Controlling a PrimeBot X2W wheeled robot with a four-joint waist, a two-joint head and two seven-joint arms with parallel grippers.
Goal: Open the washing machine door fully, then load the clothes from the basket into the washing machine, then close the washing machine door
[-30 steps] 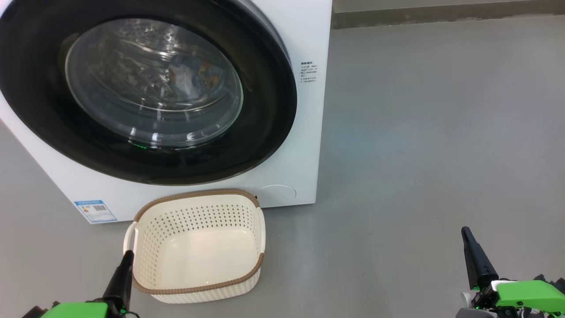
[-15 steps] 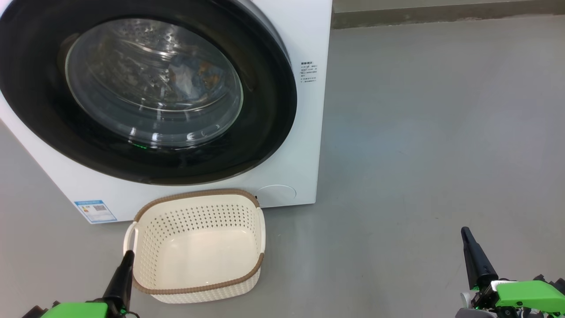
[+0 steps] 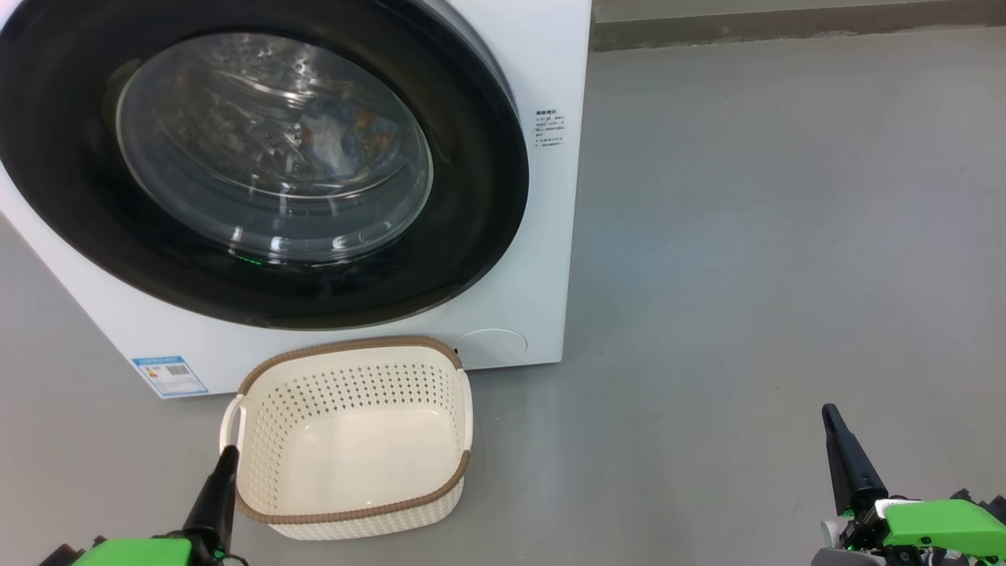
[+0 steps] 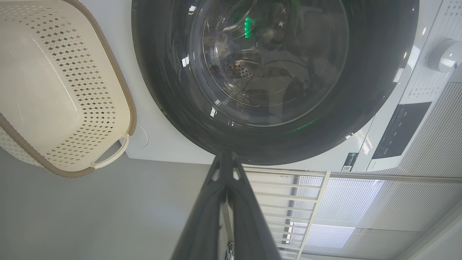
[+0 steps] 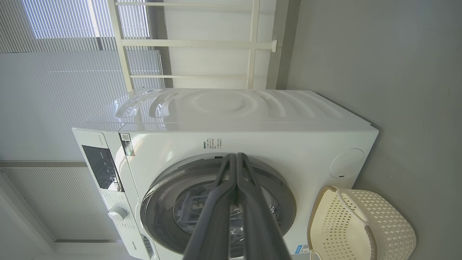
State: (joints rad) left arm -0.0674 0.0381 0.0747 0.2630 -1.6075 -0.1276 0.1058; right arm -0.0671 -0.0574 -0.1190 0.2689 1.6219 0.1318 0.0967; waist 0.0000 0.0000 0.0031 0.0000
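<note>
The white washing machine (image 3: 542, 259) stands at the upper left of the head view, and its round black-framed door (image 3: 487, 196) lies flat against the front. Through the glass I see light-blue and orange clothes (image 3: 342, 141) inside the drum. The cream basket (image 3: 350, 436) sits on the floor just in front of the machine, with nothing in it. My left gripper (image 3: 228, 454) is shut and empty, its tip beside the basket's left handle. My right gripper (image 3: 827, 412) is shut and empty at the lower right, well away from the machine. The wrist views show the door (image 4: 375, 72) (image 5: 158, 202) and the basket (image 4: 122, 108) (image 5: 361, 224).
Grey floor (image 3: 770, 236) spreads to the right of the machine up to a low wall base (image 3: 786, 27). A control panel with a knob (image 4: 445, 57) sits above the door. Blinds and a pale frame (image 5: 126, 43) stand behind the machine.
</note>
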